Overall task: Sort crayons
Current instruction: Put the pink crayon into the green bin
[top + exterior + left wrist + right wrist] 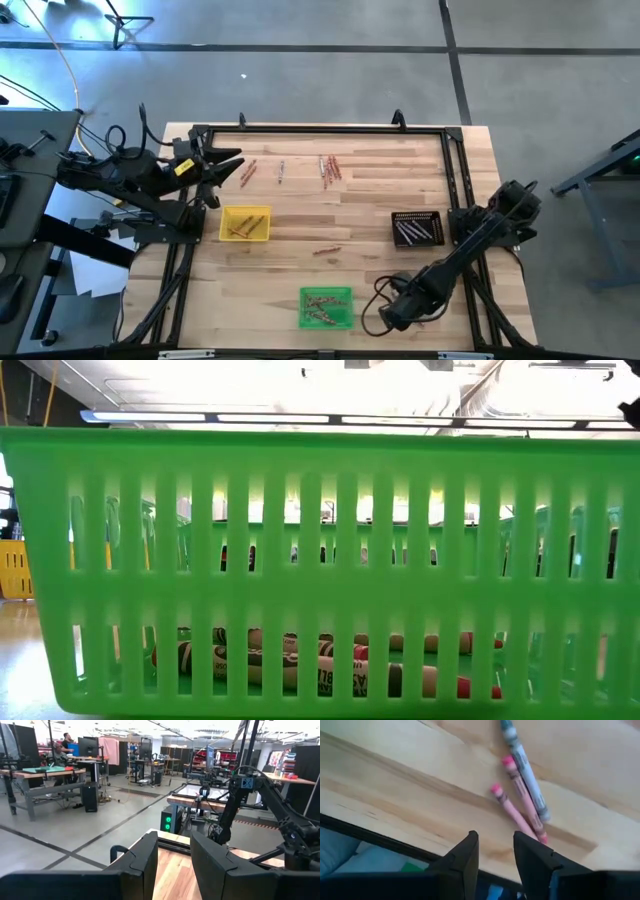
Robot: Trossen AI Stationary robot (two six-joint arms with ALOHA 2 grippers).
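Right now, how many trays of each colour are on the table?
Yellow tray: 1
Green tray: 1
Black tray: 1
Total: 3

Support was a light wooden table (pixel 350 215) of butcher-block planks. Three small trays sat directly on it: yellow tray (pixel 245 224) toward the left, black tray (pixel 417 228) toward the right, green tray (pixel 326 307) at the near edge. Each tray held crayons. Loose crayons (pixel 329 168) lay on the bare wood in small clusters along the far side, and a single one between the yellow and green trays.
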